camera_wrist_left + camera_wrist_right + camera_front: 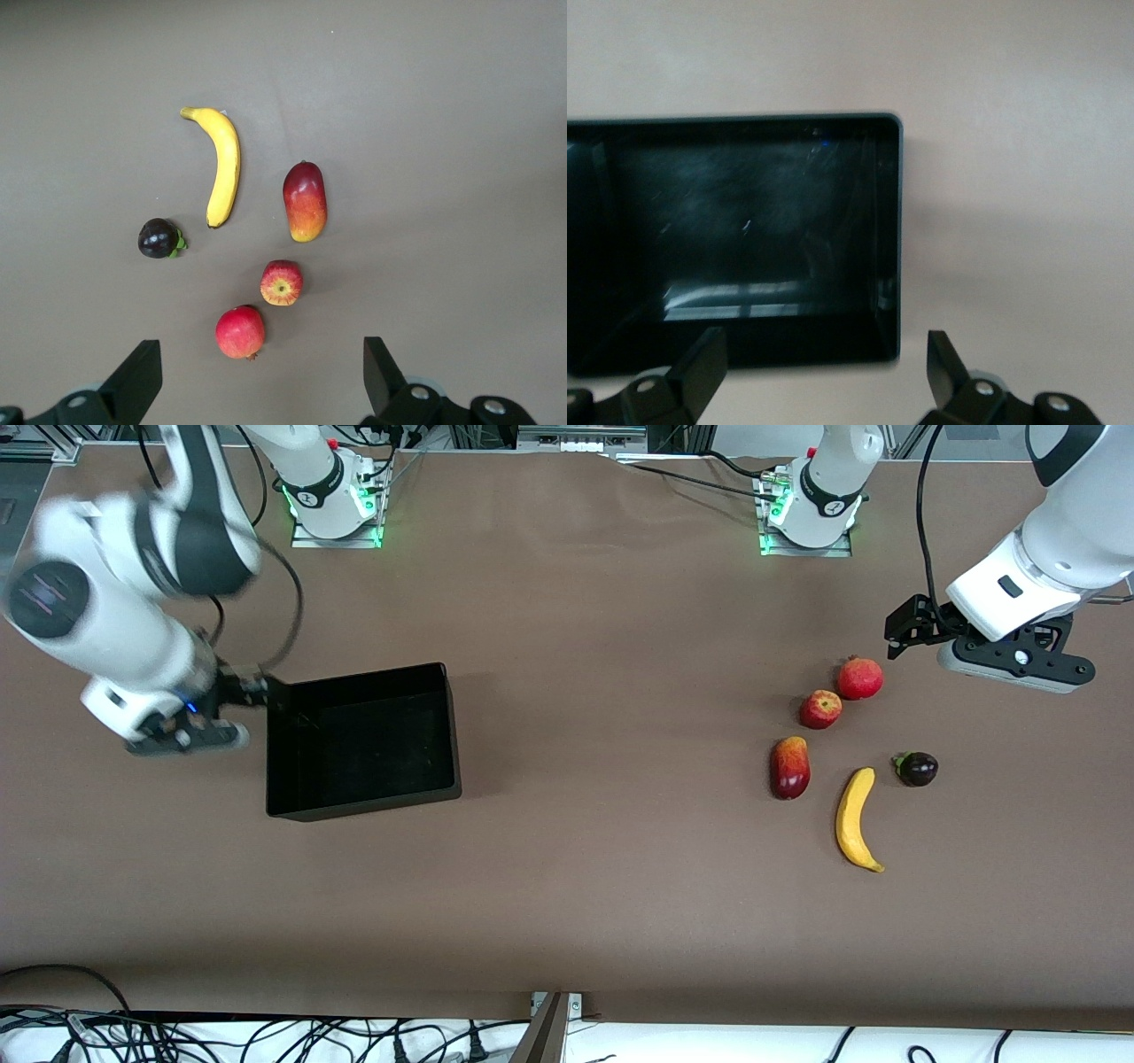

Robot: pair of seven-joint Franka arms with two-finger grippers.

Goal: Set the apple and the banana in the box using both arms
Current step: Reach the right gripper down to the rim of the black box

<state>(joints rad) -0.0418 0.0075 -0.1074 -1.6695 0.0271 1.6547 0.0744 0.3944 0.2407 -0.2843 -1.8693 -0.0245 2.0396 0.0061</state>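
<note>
Left gripper (897, 638), fingers apart, hovers at frame right, high above the table; banana (856, 818) lengthwise below. Right gripper (266, 691), probably apart, at empty box (452, 726), mid-left.

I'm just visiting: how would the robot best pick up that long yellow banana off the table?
Probably from straight above, closing across the narrow width of the banana near the middle of its curve. It lies flat on the table, apart from the other fruits, so there looks to be room for a finger on each side. The open left gripper, over the table near the fruits, looks best placed for it.
</note>
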